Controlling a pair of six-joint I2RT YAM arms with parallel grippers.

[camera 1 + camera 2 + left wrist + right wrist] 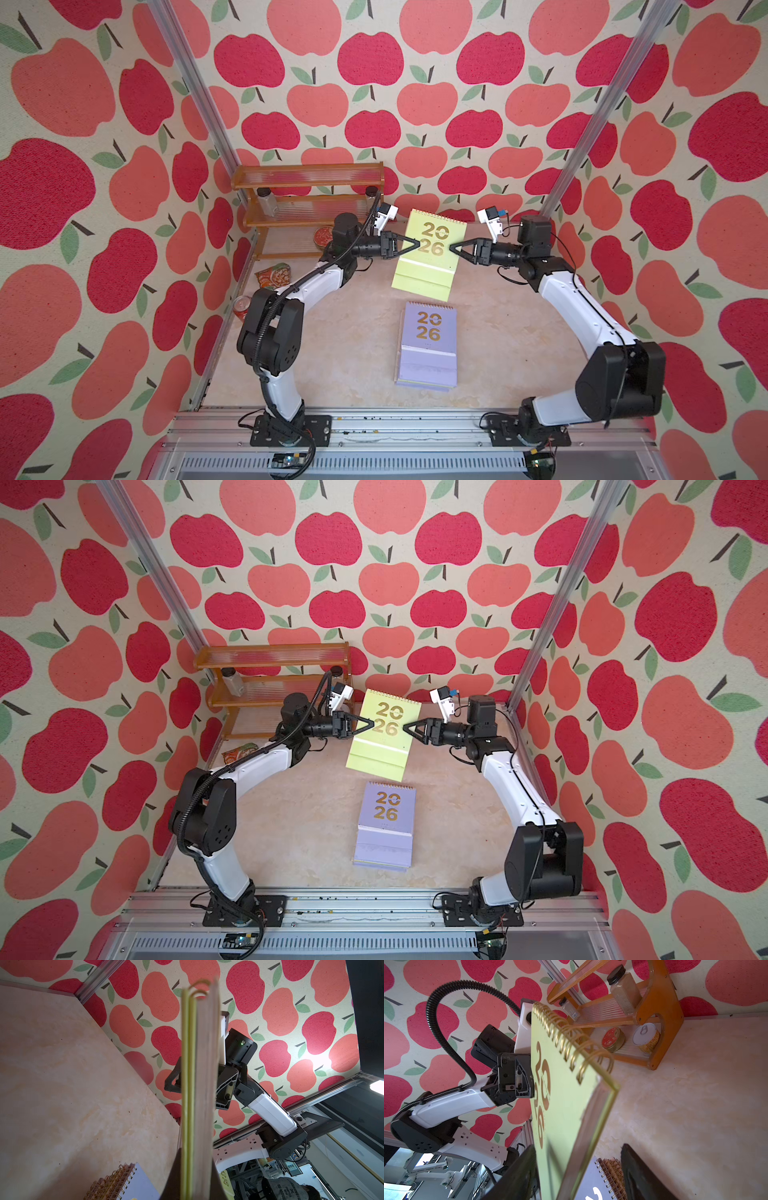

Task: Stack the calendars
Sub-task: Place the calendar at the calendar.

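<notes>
A yellow-green calendar (430,253) with gold "2026" hangs tilted in the air above the back of the table in both top views. My left gripper (415,242) is shut on its left edge; in the left wrist view its jaws (196,1184) pinch the edge of the calendar (199,1084). My right gripper (453,248) stands open astride the opposite edge. In the right wrist view one finger (519,1178) lies close to the cover (566,1105) and the other finger (639,1178) stands well off it. A stack of lilac calendars (428,345) lies flat on the table nearer the front.
A wooden shelf rack (307,199) with jars and tins stands at the back left corner. A crinkled snack packet (274,276) and a red can (241,309) lie along the left wall. Apple-patterned walls close in three sides; a metal rail (415,419) runs along the front.
</notes>
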